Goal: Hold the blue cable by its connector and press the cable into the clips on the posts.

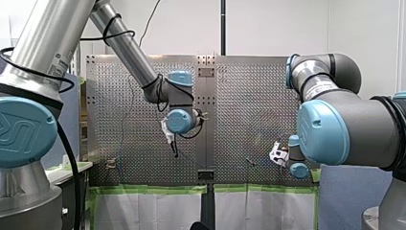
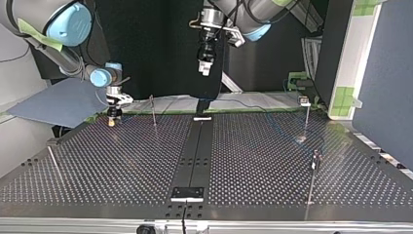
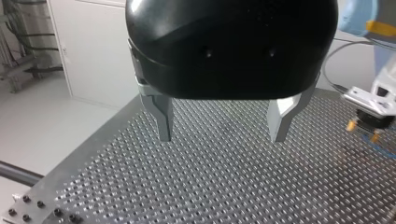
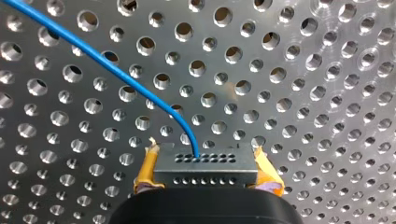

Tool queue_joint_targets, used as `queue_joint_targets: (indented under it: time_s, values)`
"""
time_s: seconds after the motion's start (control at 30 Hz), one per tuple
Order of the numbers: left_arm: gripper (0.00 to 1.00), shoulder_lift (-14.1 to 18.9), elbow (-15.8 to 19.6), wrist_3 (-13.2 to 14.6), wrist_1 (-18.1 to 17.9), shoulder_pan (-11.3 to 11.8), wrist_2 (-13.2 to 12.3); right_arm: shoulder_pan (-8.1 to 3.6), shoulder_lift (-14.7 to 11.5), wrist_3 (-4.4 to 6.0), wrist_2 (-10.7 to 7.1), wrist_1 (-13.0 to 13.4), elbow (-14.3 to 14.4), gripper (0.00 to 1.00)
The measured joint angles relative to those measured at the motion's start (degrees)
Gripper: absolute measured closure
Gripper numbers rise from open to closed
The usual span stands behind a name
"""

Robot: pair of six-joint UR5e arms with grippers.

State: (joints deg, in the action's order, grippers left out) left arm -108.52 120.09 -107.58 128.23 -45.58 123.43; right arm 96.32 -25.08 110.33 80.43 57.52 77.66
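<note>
My right tool (image 4: 206,161) is clamped on the dark rectangular connector (image 4: 205,173), its yellow pads (image 4: 145,168) pressing against the two short ends of the block. The connector's face, with its rows of small holes, points at the perforated metal surface (image 4: 299,70) close ahead. The thin blue cable (image 4: 107,63) leaves the connector's upper row of holes, bends over and runs away across the holes of the surface; past the edge of the right wrist view I cannot tell where it goes. In the top view this tool sits low at the surface's far left corner, just beside a thin metal post (image 2: 153,111) that stands upright there. Another post (image 2: 307,117), at the far right, carries a small clip (image 2: 305,101) on its top, and two more posts stand nearer the camera, one at each side. My left tool (image 3: 222,137) hangs high over the far middle of the surface, well apart from the connector. Its black body fills much of the left wrist view, its two metal fingers (image 3: 163,122) are spread wide, and nothing lies between them.
</note>
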Motion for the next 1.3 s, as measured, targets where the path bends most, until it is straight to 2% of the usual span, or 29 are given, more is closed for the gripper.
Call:
queue_joint_targets:
  time_s: [0.1,0.33,0.5,0.63,1.0,1.3]
  values:
    - [0.0,0.0,1.5,0.1,-1.1,-0.1,0.6,-0.17,-0.2,-0.41,-0.31,-0.2,0.0,1.0]
    - [0.0,0.0,5.2,0.4,-4.5,0.0,1.2,-0.85,-1.9,-0.67,-0.47,-0.9,0.5,1.0]
    - [0.0,0.0,8.2,0.2,-5.2,0.2,1.6,-1.33,-4.2,-0.77,-1.03,-0.9,1.8,1.0]
    - [0.0,0.0,10.3,-0.6,-4.8,0.4,1.5,-1.23,-5.4,-0.83,-1.4,-0.5,2.7,1.0]
    - [0.0,0.0,15.3,-1.0,-4.8,0.6,0.0,-0.5,-5.7,-0.11,-2.6,-0.4,3.0,1.0]
    - [0.0,0.0,16.0,-0.9,-5.1,0.6,-0.2,-0.48,-5.6,-0.02,-2.63,-0.4,3.0,1.0]
